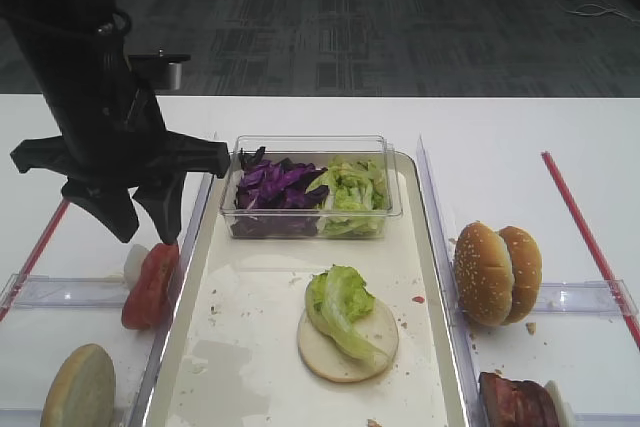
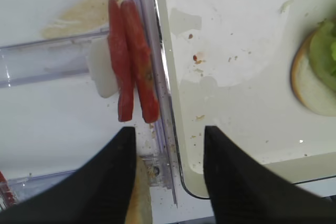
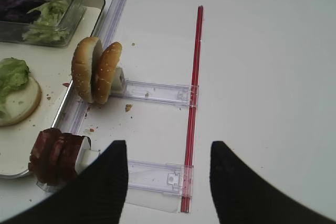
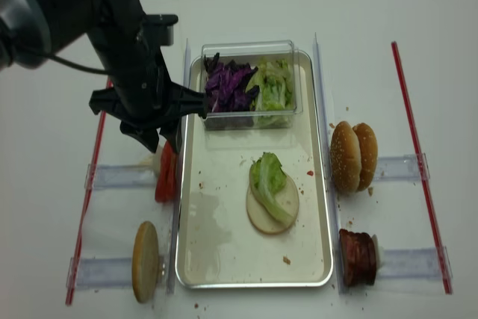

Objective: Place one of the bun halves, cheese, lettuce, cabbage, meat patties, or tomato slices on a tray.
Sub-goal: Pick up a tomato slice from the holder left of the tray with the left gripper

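Observation:
My left gripper (image 1: 140,227) (image 2: 168,132) (image 4: 160,146) hangs open and empty just above two tomato slices (image 1: 150,282) (image 2: 134,66) (image 4: 166,173), which stand on edge in a clear rack beside the tray's left rim. The cream tray (image 1: 260,337) (image 4: 216,252) holds a flat bun half (image 1: 345,352) topped with a lettuce leaf (image 1: 340,302). A clear box at its far end holds cabbage (image 1: 270,187) and more lettuce (image 1: 355,187). My right gripper (image 3: 169,145) is open over the table, right of the meat patties (image 3: 55,153) (image 1: 515,402).
Two sesame bun halves (image 1: 497,272) (image 3: 97,69) stand on edge in a rack right of the tray. Another bun half (image 1: 80,387) (image 4: 146,261) stands at the near left. Red strips (image 1: 585,232) (image 3: 194,87) run along the table's outer sides.

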